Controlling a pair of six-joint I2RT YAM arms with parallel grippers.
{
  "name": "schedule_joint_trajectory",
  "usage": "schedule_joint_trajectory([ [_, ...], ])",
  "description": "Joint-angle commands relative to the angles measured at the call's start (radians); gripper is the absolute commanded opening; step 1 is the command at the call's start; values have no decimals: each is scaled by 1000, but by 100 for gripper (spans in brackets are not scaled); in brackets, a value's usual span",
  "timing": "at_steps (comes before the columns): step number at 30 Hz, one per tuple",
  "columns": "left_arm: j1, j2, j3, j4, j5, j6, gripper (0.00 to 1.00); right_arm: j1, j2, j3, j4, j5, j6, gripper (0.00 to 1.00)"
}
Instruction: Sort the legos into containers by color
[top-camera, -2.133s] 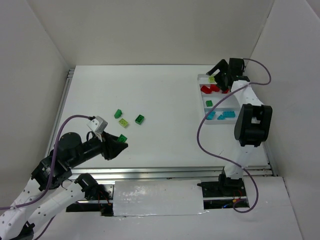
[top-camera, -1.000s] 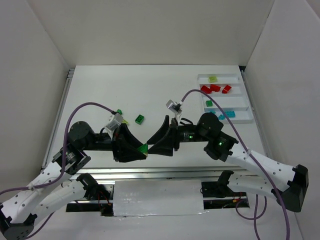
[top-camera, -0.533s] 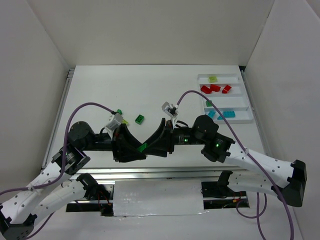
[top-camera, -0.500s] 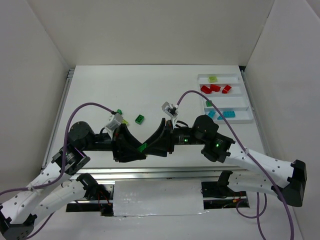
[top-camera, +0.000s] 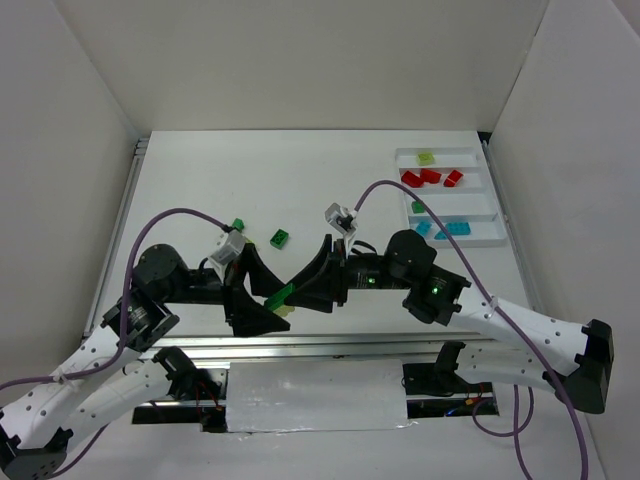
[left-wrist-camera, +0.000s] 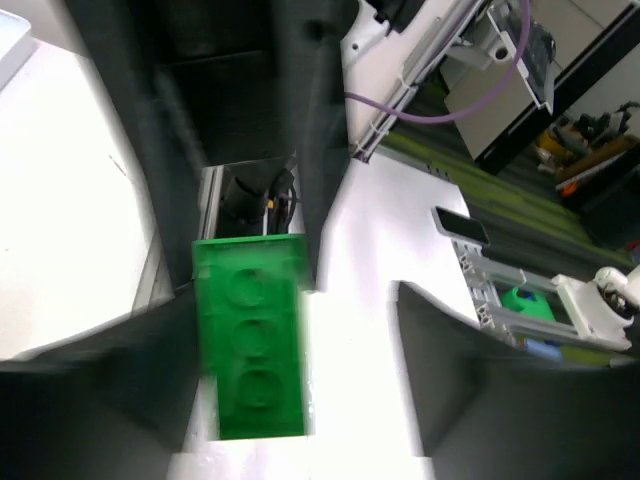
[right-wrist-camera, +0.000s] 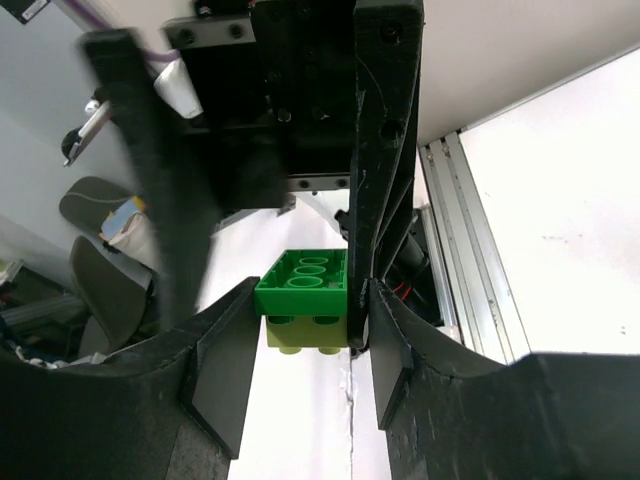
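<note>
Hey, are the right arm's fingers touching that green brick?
Touching. The right wrist view shows the green brick clamped between the right fingers, with both its sides flush against them and no gap.

No legible text – anywhere (labels included)

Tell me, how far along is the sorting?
Done: the tray holds red bricks, cyan bricks, a green brick and a pale yellow-green brick, each colour in its own compartment. In hand: the right gripper grips a stacked green-and-pale pair; the left gripper stands open beside it. Left: two loose green bricks and a yellow-green one on the table.
</note>
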Motion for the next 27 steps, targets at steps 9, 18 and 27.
schedule_joint_trajectory([
  [9, -4, -7, 89, -191, -120, 112, 99, 11, -15, 73, -115, -18, -130, 0],
  [18, -4, -8, 92, -274, -225, 140, 100, 11, -69, 41, -89, -90, -144, 0],
  [27, -4, -2, 84, -279, -253, 132, 96, 10, -63, 36, -89, -92, -144, 0],
])
